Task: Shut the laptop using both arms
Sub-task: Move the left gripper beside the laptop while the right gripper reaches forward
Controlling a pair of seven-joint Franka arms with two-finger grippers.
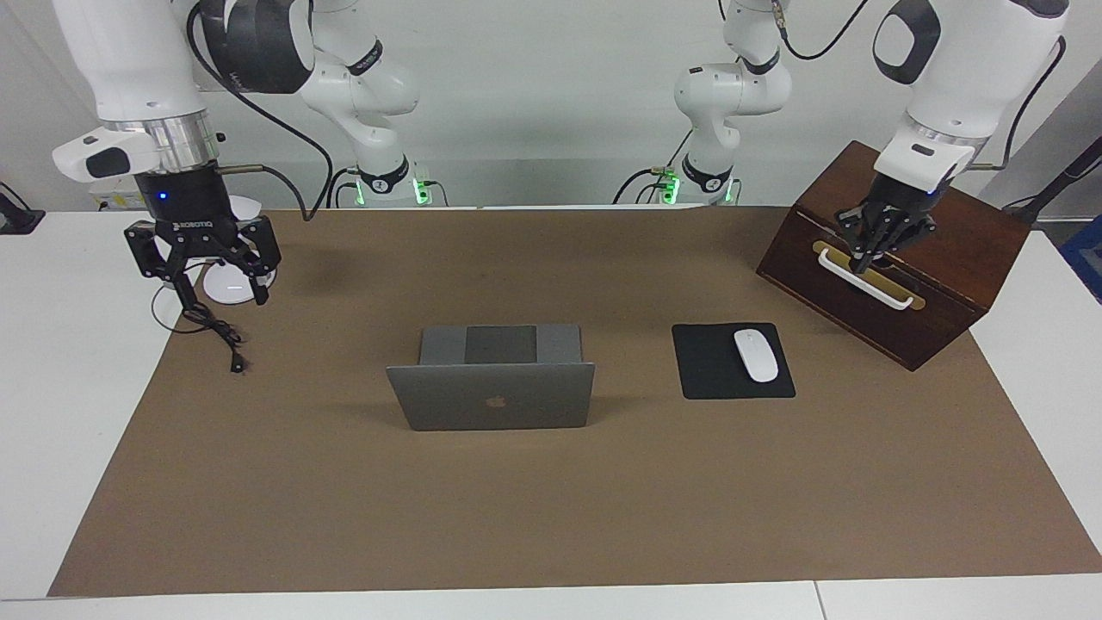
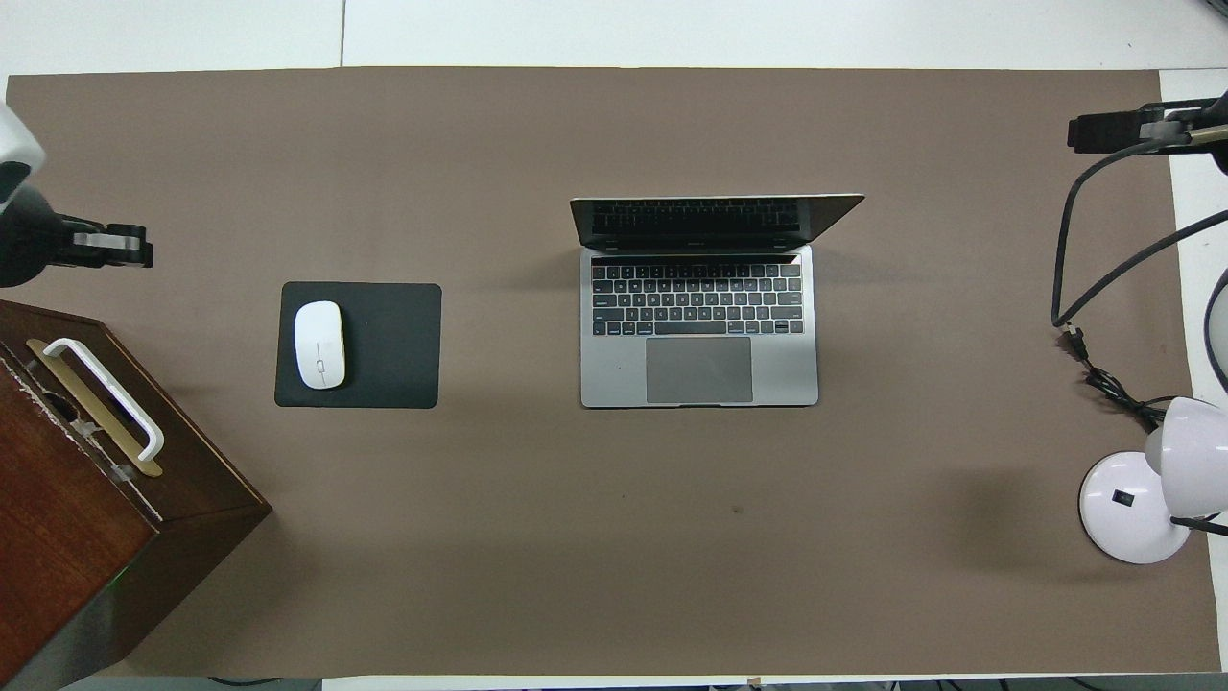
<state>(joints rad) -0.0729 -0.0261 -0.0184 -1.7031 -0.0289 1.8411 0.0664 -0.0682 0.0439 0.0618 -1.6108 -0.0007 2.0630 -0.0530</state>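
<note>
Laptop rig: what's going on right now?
Nothing is touching the thin silver-grey laptop yet; it stands open mid-table on the brown mat. The left gripper, shut and empty, hangs over the mat just beyond the dark wooden box. The right gripper, open, hangs well beyond the white desk lamp's base and black cable. A white mouse sits on a black mousepad.

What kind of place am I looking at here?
Probably a robotics lab set up as a mock office desk: two white arms stand at a table with a brown mat, an open laptop and a mouse.
</note>
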